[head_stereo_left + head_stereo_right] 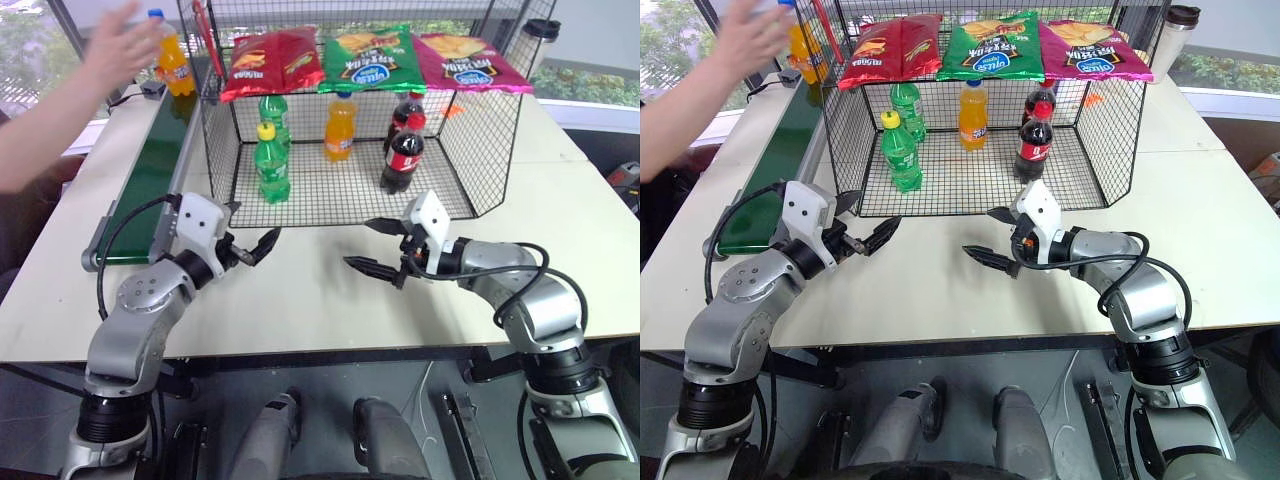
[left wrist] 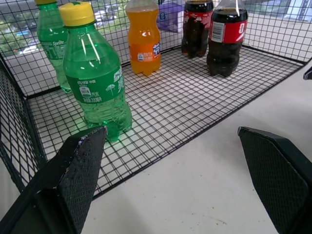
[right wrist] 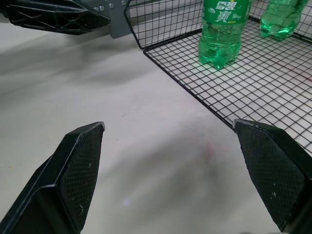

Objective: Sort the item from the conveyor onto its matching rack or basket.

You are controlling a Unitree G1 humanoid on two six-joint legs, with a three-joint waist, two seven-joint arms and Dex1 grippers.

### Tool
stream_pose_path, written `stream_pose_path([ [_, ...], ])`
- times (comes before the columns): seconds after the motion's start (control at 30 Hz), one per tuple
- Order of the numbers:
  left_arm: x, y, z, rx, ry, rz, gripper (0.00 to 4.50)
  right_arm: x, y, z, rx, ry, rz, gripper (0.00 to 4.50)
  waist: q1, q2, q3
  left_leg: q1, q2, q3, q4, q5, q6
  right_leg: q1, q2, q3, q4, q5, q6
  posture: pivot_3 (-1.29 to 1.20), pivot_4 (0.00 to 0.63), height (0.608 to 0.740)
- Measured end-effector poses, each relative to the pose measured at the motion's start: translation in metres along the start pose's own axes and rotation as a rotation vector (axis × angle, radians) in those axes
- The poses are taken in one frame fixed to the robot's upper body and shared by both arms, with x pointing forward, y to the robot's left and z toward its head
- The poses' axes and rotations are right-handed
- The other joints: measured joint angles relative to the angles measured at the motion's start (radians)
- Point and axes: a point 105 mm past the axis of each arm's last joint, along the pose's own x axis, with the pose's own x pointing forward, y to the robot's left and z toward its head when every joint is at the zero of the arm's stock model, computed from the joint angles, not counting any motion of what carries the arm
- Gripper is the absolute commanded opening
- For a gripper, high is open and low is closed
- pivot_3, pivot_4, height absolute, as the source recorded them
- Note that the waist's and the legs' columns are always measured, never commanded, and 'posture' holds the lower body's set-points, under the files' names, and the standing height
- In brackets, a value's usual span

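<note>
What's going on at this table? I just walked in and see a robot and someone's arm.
A person's hand is setting an orange soda bottle at the far end of the green conveyor. The robot waits: its left gripper and right gripper hover open and empty over the table, in front of the black wire cage. That cage already holds two green bottles, one orange one and two colas, with three chip bags on top.

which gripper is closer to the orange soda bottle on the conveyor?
Left. The left gripper hovers open over the table beside the conveyor; the orange soda bottle stands at the belt's far end by a person's hand. The right gripper, also open, is farther across the table.
</note>
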Motion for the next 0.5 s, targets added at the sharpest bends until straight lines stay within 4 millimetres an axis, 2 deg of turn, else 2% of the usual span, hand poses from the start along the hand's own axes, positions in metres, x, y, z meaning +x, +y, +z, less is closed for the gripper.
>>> stream_pose_path([
  [0.1, -0.004, 0.009, 0.002, -0.015, -0.005, 0.038, 4.5, 0.001, 0.005, 0.006, -0.004, -0.015, 0.027, 4.39, 0.0, 0.0, 0.0, 0.0, 0.0, 0.0, 0.0, 0.0, 0.0, 0.0, 0.0, 0.0, 0.0, 0.0, 0.0, 0.0, 0.15, 0.738],
  [0.17, -0.011, 0.023, 0.007, -0.033, -0.015, 0.092, 4.5, 0.002, 0.008, 0.013, -0.01, -0.031, 0.05, 4.39, -0.003, 0.0, 0.0, 0.0, 0.0, 0.0, 0.0, 0.0, 0.0, -0.001, 0.0, 0.0, 0.0, 0.0, 0.0, 0.0, 0.15, 0.738],
  [0.3, -0.036, 0.059, 0.023, -0.022, -0.039, 0.236, 4.5, 0.003, 0.014, 0.025, -0.03, -0.058, 0.087, 4.39, -0.003, 0.0, 0.0, 0.0, 0.001, 0.0, -0.001, 0.0, 0.0, -0.001, 0.0, 0.0, 0.0, 0.0, 0.0, 0.0, 0.15, 0.738],
  [0.5, -0.07, 0.096, 0.019, -0.005, 0.001, 0.416, 4.5, 0.008, 0.02, 0.046, -0.018, -0.132, 0.142, 4.39, 0.001, 0.0, 0.0, 0.0, 0.0, 0.0, -0.001, 0.0, 0.0, -0.001, 0.0, 0.0, 0.0, 0.0, 0.0, 0.0, 0.15, 0.738],
])
